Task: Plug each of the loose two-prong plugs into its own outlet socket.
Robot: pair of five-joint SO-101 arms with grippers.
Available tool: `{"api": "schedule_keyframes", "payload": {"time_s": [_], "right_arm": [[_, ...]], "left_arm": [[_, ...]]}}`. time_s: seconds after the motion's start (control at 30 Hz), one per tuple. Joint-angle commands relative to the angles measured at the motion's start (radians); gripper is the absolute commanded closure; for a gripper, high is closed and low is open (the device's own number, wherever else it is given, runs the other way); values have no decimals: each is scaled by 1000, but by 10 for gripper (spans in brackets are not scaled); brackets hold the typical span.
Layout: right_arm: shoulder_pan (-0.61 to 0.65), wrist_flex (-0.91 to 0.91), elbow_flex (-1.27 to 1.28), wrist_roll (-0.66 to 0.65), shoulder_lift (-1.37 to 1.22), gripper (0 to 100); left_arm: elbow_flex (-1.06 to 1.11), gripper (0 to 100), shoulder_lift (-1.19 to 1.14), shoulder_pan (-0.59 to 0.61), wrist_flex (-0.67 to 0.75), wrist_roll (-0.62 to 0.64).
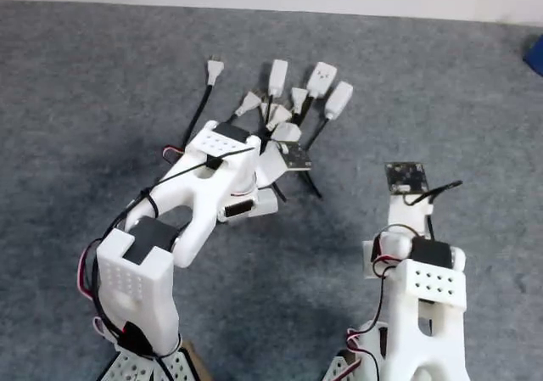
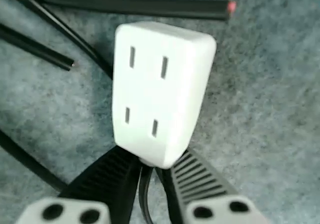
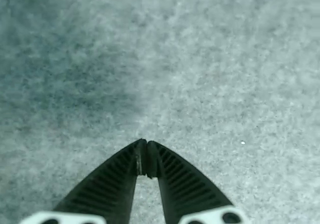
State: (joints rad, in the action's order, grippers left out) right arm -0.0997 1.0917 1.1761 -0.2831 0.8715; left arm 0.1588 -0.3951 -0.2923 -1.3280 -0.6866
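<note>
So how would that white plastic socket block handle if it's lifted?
The white plastic socket block looks rigid and probably light. Its thin black cord would likely trail limply and tug it. Its smooth rounded sides may slip between the fingers.

Soft even light (faint shadows on the carpet [image 1: 127, 156]).

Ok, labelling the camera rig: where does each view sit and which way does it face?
High view: fixed above, looking down on left arm, right arm and plug cluster.
Left wrist view: on that wrist, facing past left gripper at white outlet block.
Right wrist view: on that wrist, facing grey carpet past shut right gripper.
All three share the carpet.
</note>
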Motion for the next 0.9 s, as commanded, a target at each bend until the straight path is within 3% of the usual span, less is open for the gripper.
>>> {"api": "schedule_keyframes", "payload": {"time_s": [0.0, 0.17, 0.6, 0.87], "right_arm": [[27, -4, -8, 5, 18, 988], [27, -4, -8, 5, 16, 988], [21, -4, -7, 2, 16, 988], [-38, -4, -18, 2, 16, 988]], "left_arm": [[25, 979, 4, -59, -5, -14], [82, 979, 7, -168, -5, -5], [136, 979, 8, -463, -12, 169], [108, 976, 12, -526, -41, 196]]}}
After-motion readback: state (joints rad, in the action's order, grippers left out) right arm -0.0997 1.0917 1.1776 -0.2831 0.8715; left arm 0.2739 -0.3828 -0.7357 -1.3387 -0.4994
